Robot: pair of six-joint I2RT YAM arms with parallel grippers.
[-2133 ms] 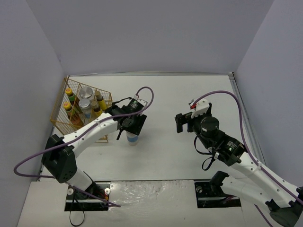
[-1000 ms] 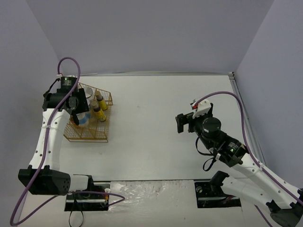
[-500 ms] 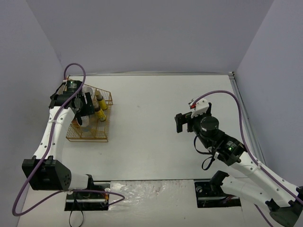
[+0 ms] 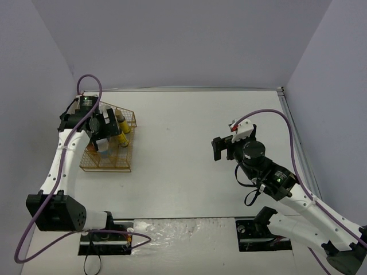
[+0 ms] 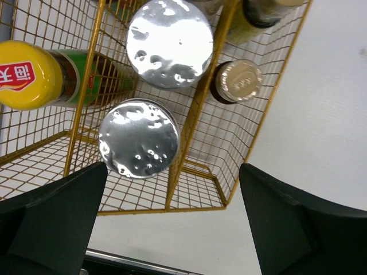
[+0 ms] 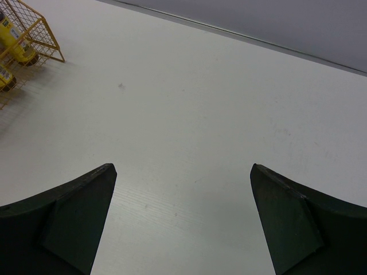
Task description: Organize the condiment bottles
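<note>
My left pincer hangs over the gold wire rack at the far left of the white desk. Its jaws stand wide apart, gripping nothing. Its two dark fingers frame the view from my left wrist.

Straight below, between them, a pale silver-lidded jar stands upright in the rack's middle lane, apart from both fingers. A second silver-lidded jar stands just beyond it in the same lane, their lids nearly touching as seen from above.

In the lane to the left, past a gold divider wire, is a green-red-labelled yellow-capped sauce bottle. In the lane to the right is a slim dark bottle with a dull gold cap, and another slim dark bottle shows at the top edge, cut off by the frame.

From the overhead camera my left arm covers much of the rack, so I cannot count every container there.

My right pincer hovers above bare desk, well apart from the rack. Its jaws are spread wide too, with nothing between them. A corner of the rack, with yellow labels behind its wires, shows at the upper left of my right wrist view.
</note>
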